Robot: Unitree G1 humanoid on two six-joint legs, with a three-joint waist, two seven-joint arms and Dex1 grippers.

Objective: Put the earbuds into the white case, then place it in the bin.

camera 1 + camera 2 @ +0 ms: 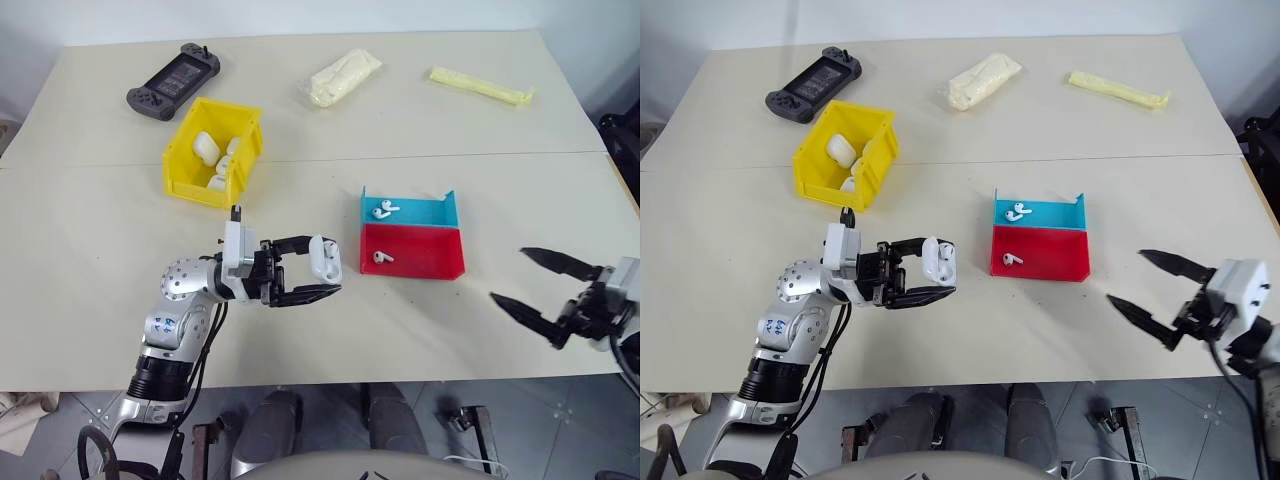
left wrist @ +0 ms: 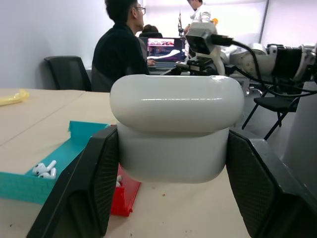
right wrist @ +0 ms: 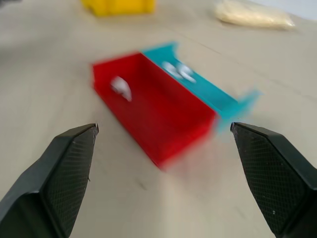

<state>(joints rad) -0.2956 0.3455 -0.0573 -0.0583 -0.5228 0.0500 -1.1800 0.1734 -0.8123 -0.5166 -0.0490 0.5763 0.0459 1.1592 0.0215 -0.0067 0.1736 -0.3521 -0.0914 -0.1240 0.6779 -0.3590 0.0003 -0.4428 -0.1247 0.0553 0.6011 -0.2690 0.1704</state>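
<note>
Pinching glossy, rounded white case (image 1: 325, 259), left pincer (image 1: 318, 270) w/ ribbed black fingers; right pincer (image 1: 536, 286) spread wide.

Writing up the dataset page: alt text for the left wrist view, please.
A small glossy white rounded earbud case, lid open, is clamped between the left hand's two black fingers above a beige table. Beyond it sits a shallow red-and-blue tray holding tiny white earbuds, with seated people in the background.

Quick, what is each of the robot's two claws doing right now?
Left end effector: closed on the white case.
Right end effector: open, empty.
</note>
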